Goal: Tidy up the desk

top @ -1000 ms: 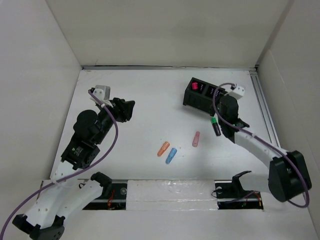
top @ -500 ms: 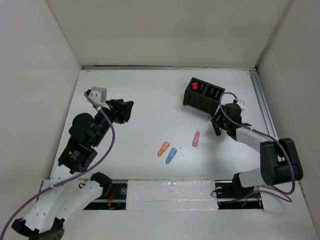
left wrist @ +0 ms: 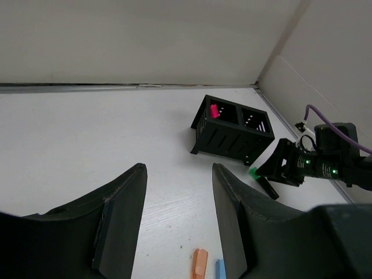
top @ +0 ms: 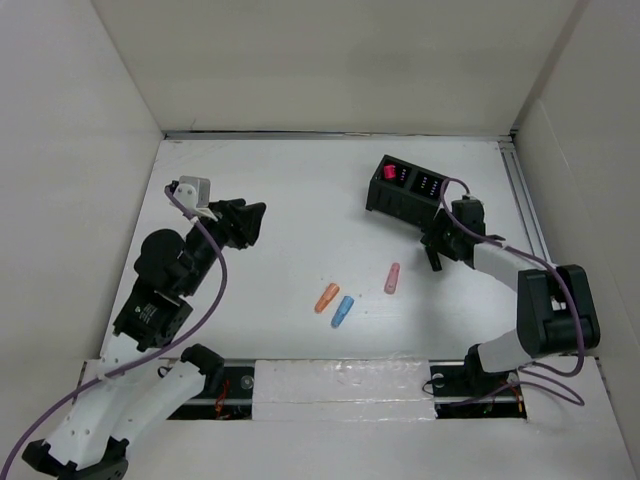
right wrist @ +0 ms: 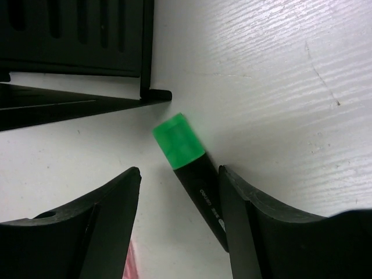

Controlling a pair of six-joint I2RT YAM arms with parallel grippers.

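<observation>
On the white desk (top: 300,190) a black marker with a green cap (right wrist: 178,141) lies flat just in front of the black two-compartment holder (top: 405,190). My right gripper (top: 437,247) is low over it and open. In the right wrist view the marker's barrel (right wrist: 204,195) lies between the fingers, close to the right finger (right wrist: 250,224). My left gripper (top: 245,225) hangs open and empty over the desk's left half. A pink item (top: 389,172) stands in the holder's left compartment.
Orange (top: 327,297), blue (top: 342,311) and pink (top: 392,278) caps lie loose mid-desk. A metal rail (top: 527,210) runs along the right edge, and white wall panels enclose the desk. The left wrist view shows the holder (left wrist: 232,131) and the right gripper (left wrist: 290,168) to its right.
My right gripper has opened from shut, and its wrist has dropped low so the fingers straddle the marker. The left arm has drifted slightly left.
</observation>
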